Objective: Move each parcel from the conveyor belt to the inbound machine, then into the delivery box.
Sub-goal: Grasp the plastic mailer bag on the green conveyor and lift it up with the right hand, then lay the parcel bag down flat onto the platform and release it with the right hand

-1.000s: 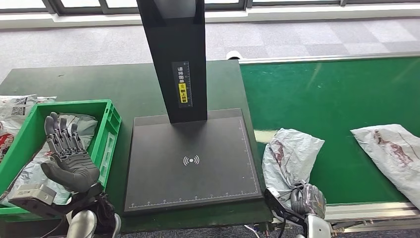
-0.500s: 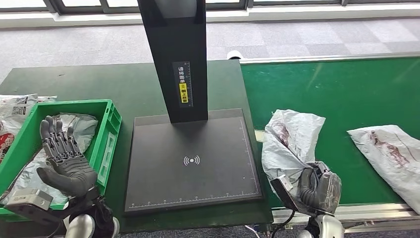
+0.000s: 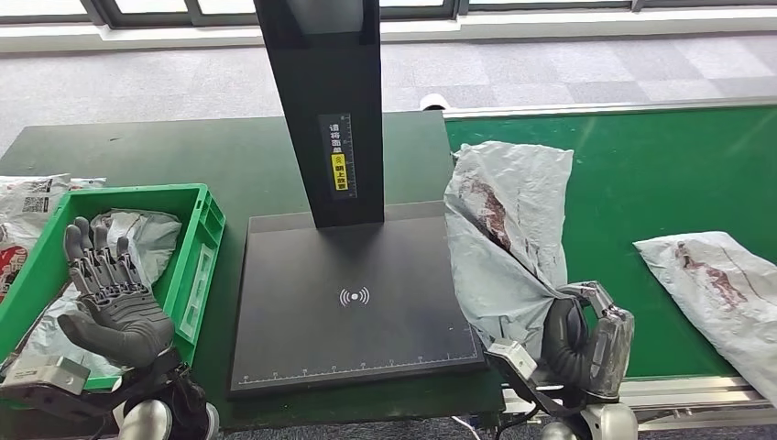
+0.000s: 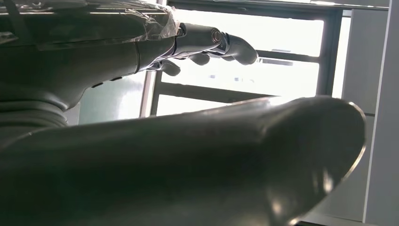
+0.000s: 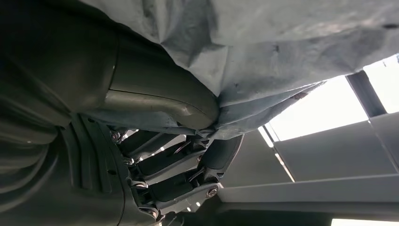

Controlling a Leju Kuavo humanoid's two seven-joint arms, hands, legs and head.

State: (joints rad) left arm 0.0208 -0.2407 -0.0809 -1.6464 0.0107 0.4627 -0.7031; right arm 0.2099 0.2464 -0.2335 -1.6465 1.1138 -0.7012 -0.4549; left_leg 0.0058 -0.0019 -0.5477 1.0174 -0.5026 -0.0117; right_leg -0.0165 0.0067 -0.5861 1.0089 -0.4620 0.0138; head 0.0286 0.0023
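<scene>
Green conveyor belt (image 3: 641, 174), right hand (image 3: 586, 344) gripping grey parcel (image 3: 508, 238), left hand (image 3: 110, 298) spread, empty

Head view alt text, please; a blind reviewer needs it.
The right robot hand holds a grey parcel up beside the black scanner plate. The open left robot hand hovers over a green box.

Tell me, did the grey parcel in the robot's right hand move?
Yes. The grey parcel rose off the green belt and swung left, toward the black scanner plate, gripped by the right hand.
</scene>
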